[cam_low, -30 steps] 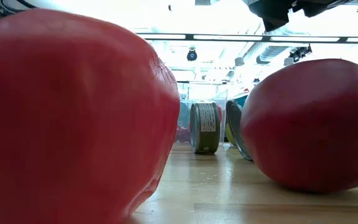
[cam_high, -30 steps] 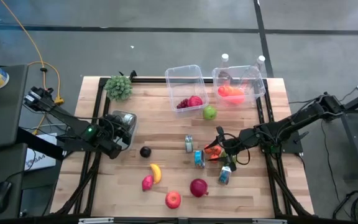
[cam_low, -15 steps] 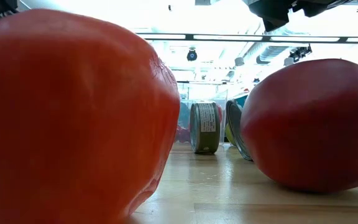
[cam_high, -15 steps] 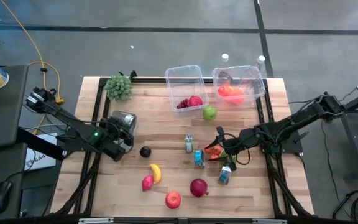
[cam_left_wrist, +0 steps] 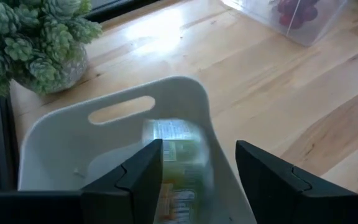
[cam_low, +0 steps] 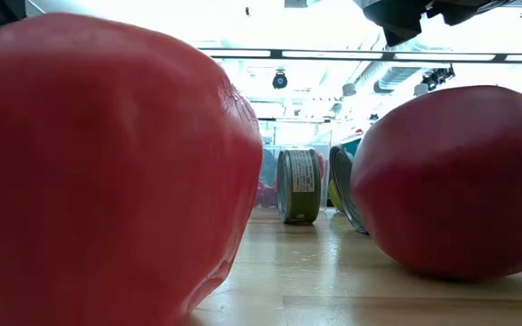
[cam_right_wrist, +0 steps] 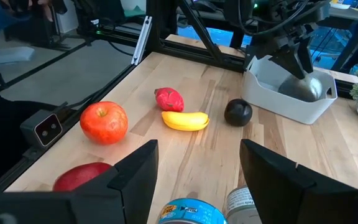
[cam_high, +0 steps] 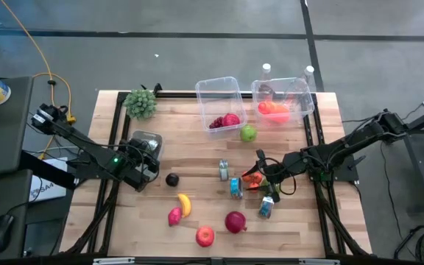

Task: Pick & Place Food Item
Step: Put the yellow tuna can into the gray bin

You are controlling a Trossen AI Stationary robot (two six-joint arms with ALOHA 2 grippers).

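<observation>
A white bin (cam_high: 145, 140) stands at the table's left side. My left gripper (cam_left_wrist: 197, 180) hangs over it, open, fingers slanting down into it. A green-labelled can (cam_left_wrist: 178, 163) shows blurred inside the bin between the fingers, with a clear gap to one finger; from the right wrist it shows as a silver can (cam_right_wrist: 303, 87) in the bin (cam_right_wrist: 291, 93). My right gripper (cam_right_wrist: 197, 180) stands open right of centre, above a blue can (cam_right_wrist: 190, 213) and a second can (cam_right_wrist: 247, 202), nothing between its fingers.
Loose on the table are a dark plum (cam_high: 172, 179), a banana (cam_high: 185, 205), a pink fruit (cam_high: 174, 216), a red apple (cam_high: 205, 235), a dark red fruit (cam_high: 235, 221), a green apple (cam_high: 249, 133) and more cans (cam_high: 224, 170). Two clear tubs (cam_high: 219, 92) and a green plant (cam_high: 140, 103) stand at the far edge.
</observation>
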